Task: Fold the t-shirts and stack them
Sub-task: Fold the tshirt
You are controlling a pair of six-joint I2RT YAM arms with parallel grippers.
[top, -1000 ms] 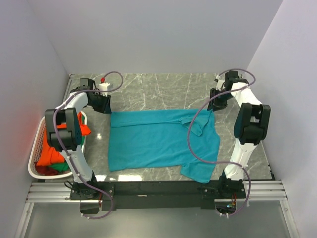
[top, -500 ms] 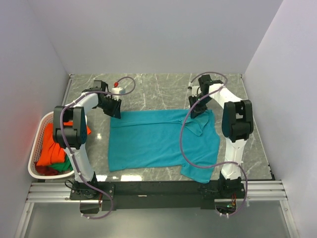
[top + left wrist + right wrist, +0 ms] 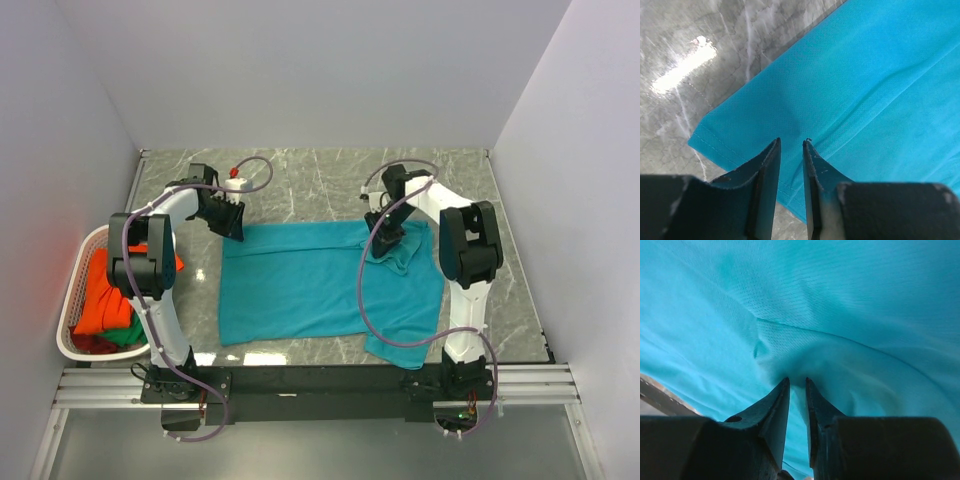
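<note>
The teal t-shirt (image 3: 300, 285) lies spread flat on the marble table. My left gripper (image 3: 232, 228) sits at the shirt's far left corner. In the left wrist view its narrow jaws (image 3: 791, 141) stand slightly apart over the teal cloth (image 3: 865, 75) just inside the hem. My right gripper (image 3: 385, 240) is over the shirt's far right part, where a sleeve fold is bunched inward. In the right wrist view it (image 3: 797, 380) is slightly open over gathered teal cloth (image 3: 840, 300), with wrinkles running to the fingertips. An orange t-shirt (image 3: 100, 300) and a green one (image 3: 125, 335) lie in the basket.
A white laundry basket (image 3: 70, 300) stands at the table's left edge beside the left arm. Grey walls close in the table at the back and both sides. Bare marble (image 3: 310, 185) shows behind the shirt.
The right gripper has moved left and nearer, passing over the shirt's far right part. The left gripper moved right onto the far left corner and then stayed.
</note>
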